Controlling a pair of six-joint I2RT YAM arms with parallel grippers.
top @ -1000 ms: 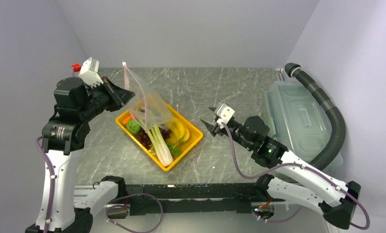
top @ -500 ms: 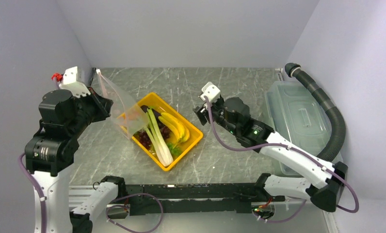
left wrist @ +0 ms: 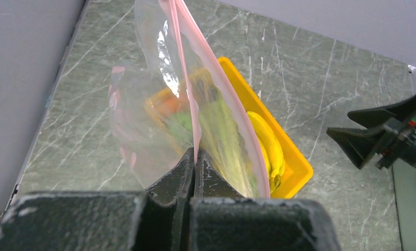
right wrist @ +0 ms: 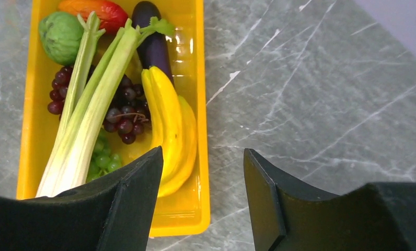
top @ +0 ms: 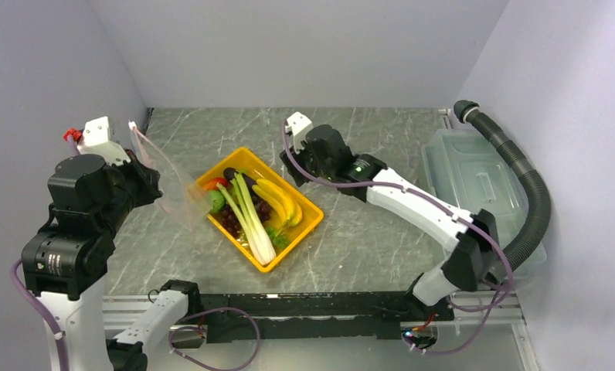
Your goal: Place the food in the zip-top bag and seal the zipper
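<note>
Clear zip-top bag (top: 171, 184) is hanging in the air over the L side of the table (top: 366, 232), just beside the L end of the yellow tray (top: 312, 212). L gripper (left wrist: 194, 163) is pinching it: jaws are pressing fully together on the mouth edge, and the pink zipper (left wrist: 186, 89) is running up and away from the fingers. A 2nd pink strip is curving off to the R, so the mouth lips are standing parted. The plastic is looking wrinkled and floppy, w/ the tray showing through it.

Food is all lying in the tray: celery stalk (right wrist: 91, 115) lengthwise, bananas (right wrist: 169, 120) beside it, purple grapes (right wrist: 119, 117) btwn the two, green grapes (right wrist: 101, 159) under the stalk, dark eggplant (right wrist: 151, 44), red-orange piece (right wrist: 91, 9) and round green leafy piece (right wrist: 59, 34) at the far end.

R gripper (right wrist: 201, 154) is hovering above the tray's R rim, jaws spread wide, gripping nothing, touching nothing.

Side wall (top: 57, 77) is standing close on the bag's L. Bare stone is showing btwn the tray and the lidded bin (top: 474, 185) at the R edge, w/ a black hose (top: 530, 185) curving round the bin
</note>
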